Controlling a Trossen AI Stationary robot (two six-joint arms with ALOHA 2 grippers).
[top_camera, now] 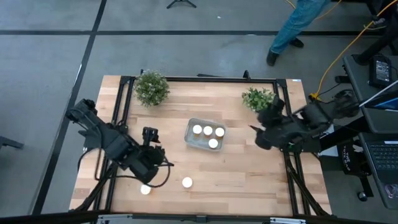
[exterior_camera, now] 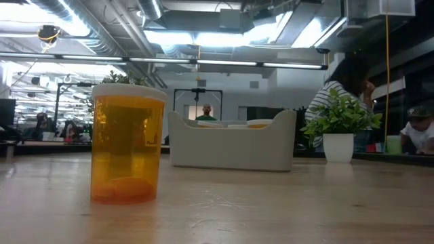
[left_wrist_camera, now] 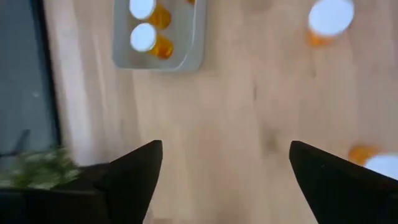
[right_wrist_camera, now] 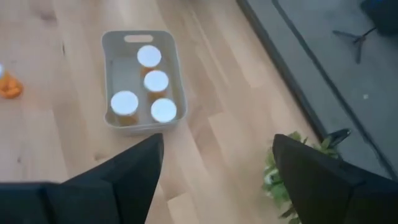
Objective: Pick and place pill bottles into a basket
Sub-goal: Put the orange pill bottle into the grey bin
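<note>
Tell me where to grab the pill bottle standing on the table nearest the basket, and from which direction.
Grip the orange body just under the white cap of that pill bottle, coming straight down from above. It stands upright with bare wood all round, so fingers could likely close across its round sides. The left end effector, open and close by, seems better placed than the right end effector beyond the basket.

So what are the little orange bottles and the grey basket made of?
The pill bottles look like clear orange plastic: light glows through the wall, and the caps are plain matte white. The basket looks like moulded matte plastic, smooth with rounded corners. Neither can be told for sure.
</note>
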